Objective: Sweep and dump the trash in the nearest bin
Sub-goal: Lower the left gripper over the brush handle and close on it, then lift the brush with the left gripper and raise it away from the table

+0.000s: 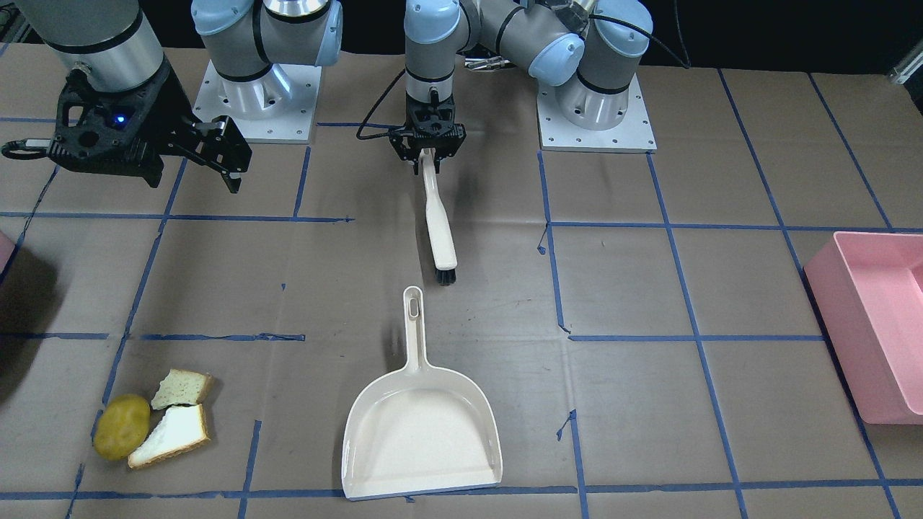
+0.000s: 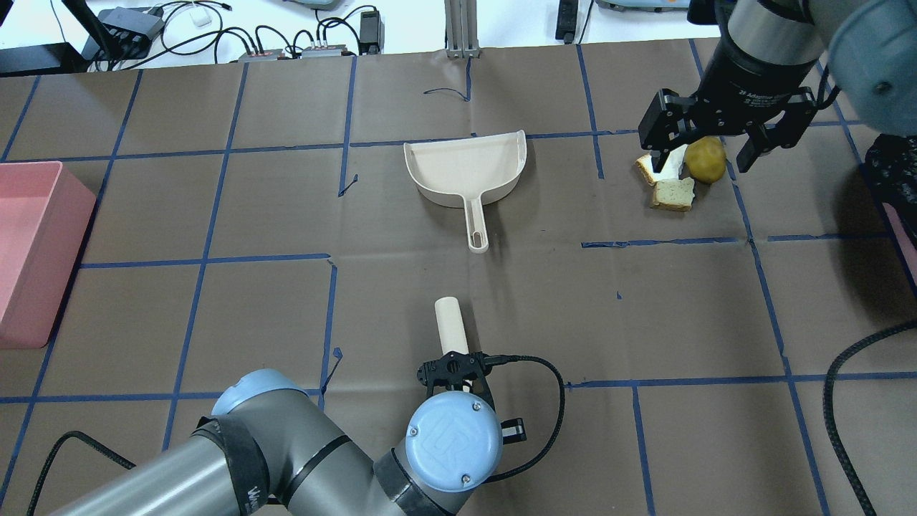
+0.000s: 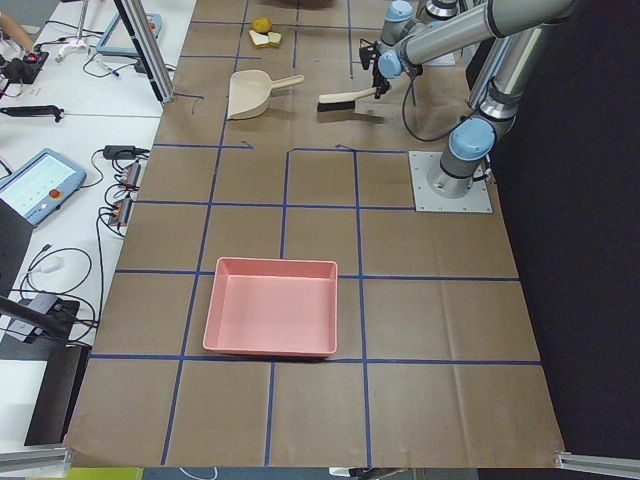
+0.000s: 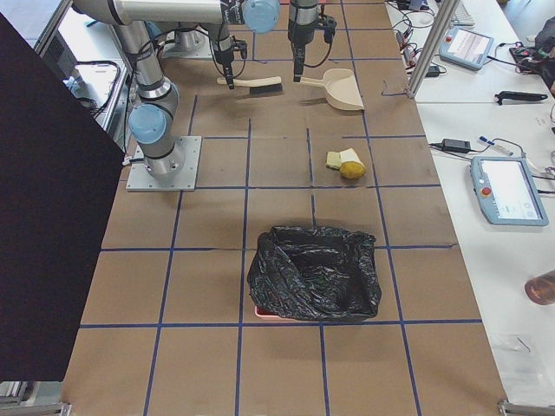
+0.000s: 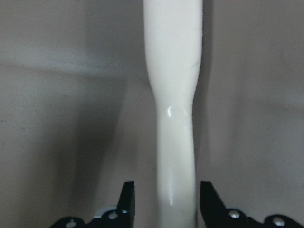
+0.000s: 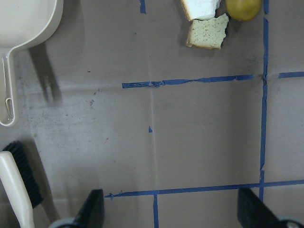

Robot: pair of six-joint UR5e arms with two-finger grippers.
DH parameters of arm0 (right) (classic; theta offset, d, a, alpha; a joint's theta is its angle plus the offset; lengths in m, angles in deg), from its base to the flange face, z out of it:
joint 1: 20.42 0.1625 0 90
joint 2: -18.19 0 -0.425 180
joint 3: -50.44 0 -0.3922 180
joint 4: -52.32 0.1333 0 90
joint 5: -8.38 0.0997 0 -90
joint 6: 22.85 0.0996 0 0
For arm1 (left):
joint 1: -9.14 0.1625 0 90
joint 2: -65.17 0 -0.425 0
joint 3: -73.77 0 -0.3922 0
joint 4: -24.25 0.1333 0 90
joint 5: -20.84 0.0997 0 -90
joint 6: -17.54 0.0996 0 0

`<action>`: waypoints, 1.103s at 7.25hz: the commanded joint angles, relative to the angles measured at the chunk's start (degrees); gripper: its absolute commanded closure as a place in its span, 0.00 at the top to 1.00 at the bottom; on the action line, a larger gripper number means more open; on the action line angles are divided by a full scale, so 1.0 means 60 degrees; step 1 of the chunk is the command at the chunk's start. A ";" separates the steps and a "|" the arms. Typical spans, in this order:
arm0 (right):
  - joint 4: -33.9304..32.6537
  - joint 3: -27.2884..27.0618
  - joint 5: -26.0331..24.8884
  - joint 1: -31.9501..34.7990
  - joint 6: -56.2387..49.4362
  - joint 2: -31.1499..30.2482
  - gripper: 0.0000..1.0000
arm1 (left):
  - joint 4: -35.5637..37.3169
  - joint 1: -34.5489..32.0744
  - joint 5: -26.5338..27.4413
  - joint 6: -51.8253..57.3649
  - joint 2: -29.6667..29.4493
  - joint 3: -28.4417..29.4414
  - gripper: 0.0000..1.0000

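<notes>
Hidden: the bin point(image 1: 3, 252) is showing only a pink corner; my right gripper point(image 2: 702, 158) is covering part of the bread slices point(image 2: 673, 193) overhead
Left arm: my left gripper point(image 1: 428, 153) is pointing down, closing around the brush point(image 1: 440, 231) handle
Right arm: hovering, jaws spread wide, empty
Trash: the potato point(image 1: 121, 427) is touching the bread, apart from the dustpan point(image 1: 422, 432)

Brown paper point(image 2: 444, 64) gridded with blue tape point(image 2: 200, 260) covers the table point(image 3: 440, 400), beside a white bench point(image 3: 70, 130).

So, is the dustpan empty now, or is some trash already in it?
Empty. The dustpan shows a bare tray; the potato and both bread slices lie on the table apart from it.
</notes>
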 commanded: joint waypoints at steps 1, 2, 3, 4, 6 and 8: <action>0.0000 0.0000 0.0000 0.0000 0.0000 -0.0015 1.00 | -0.0012 0.0000 -0.0104 0.0002 0.0018 0.0092 0.15; 0.0000 0.0000 0.0000 0.0000 0.0000 0.0000 1.00 | -0.0026 -0.0015 -0.0133 0.0016 0.0032 0.0063 0.08; 0.0000 0.0000 0.0000 0.0000 0.0000 0.0000 1.00 | -0.0026 -0.0029 -0.0163 0.0074 0.0250 0.0063 0.03; 0.0000 0.0000 0.0000 0.0000 0.0000 -0.0015 1.00 | -0.0157 -0.0029 -0.0120 0.0118 0.0615 0.0019 0.02; 0.0000 0.0000 0.0000 0.0000 0.0000 0.0000 1.00 | -0.1819 0.0203 0.0114 0.0699 0.1740 0.0179 0.01; 0.0000 0.0000 0.0000 0.0000 0.0000 0.0000 1.00 | -0.4071 0.0845 0.0643 0.1215 0.2112 0.1678 0.00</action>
